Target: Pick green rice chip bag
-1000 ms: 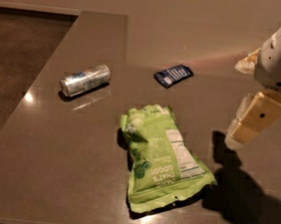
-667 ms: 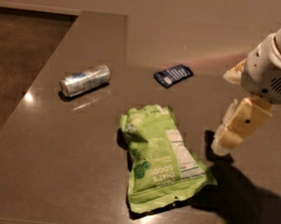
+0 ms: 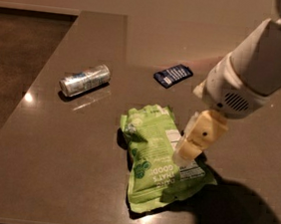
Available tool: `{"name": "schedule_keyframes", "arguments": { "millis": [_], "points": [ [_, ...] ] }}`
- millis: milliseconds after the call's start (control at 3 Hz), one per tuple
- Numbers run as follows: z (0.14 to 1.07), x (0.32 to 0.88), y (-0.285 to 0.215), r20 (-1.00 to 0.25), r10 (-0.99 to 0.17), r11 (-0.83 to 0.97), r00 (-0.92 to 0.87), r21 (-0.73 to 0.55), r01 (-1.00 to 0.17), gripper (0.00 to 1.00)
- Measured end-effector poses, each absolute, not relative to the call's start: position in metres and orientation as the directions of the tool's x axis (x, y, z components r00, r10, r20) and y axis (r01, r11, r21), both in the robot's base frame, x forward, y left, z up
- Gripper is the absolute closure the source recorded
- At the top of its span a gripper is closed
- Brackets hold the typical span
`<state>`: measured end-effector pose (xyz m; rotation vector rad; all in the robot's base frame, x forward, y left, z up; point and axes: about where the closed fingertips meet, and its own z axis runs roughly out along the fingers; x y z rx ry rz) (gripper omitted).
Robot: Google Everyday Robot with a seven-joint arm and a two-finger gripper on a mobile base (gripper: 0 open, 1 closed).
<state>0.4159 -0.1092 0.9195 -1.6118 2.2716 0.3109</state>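
Green rice chip bag point(image 3: 151, 157) (crinkled) beneath tool point(image 3: 182, 156).

The green rice chip bag point(image 3: 151, 157) carries large white lettering on its near half, upside down to the camera, which seems to read "THAT'S GOOD". Its white nutrition label point(image 3: 171, 136) on the right side has print too fine to read, and the gripper point(image 3: 183, 156) hangs over that label. The dark blue packet point(image 3: 173, 75) farther back shows white lettering that cannot be read. The silver can point(image 3: 84, 79) at left shows no legible text.
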Motion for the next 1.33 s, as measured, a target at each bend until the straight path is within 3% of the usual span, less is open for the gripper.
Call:
{"name": "schedule_keyframes", "arguments": {
  "millis": [1000,1333],
  "points": [
    [0.871,0.408,-0.072,-0.299,-0.819,0.487,-0.489,0.087,-0.869,0.0],
    [0.858,0.401,-0.064,-0.274,-0.816,0.498,-0.509,0.113,-0.859,0.18]
  ]
}}
